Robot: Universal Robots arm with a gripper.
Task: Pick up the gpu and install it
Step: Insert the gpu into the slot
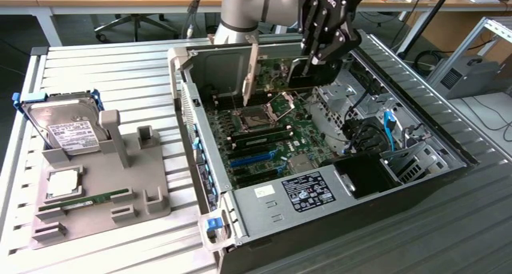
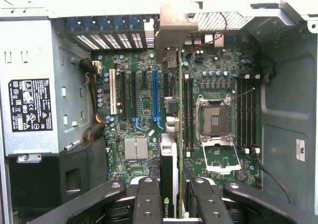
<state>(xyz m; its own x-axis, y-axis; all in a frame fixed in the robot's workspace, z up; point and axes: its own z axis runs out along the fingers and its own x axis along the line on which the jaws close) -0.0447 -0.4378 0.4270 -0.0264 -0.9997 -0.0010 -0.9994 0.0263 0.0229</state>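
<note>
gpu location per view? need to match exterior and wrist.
Exterior view: gpu held by the gripper above the open case, upper middle of the picture.
Wrist view: gpu edge-on between the fingers, over the expansion slots.
Shared landmark: the CPU socket.

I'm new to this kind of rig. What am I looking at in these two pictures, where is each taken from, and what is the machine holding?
The machine is one robot arm ending in a gripper, a two-fingered clamp. One picture comes from a camera off the arm that sees the whole bench; the other from a camera on the wrist, looking down into an open computer case. The gripper is shut on the gpu, a green card with a silver end bracket, held above the motherboard, not yet seated. On the exterior view's left, a grey holder on the slatted table carries a hard drive, a processor chip and a memory stick.
</note>
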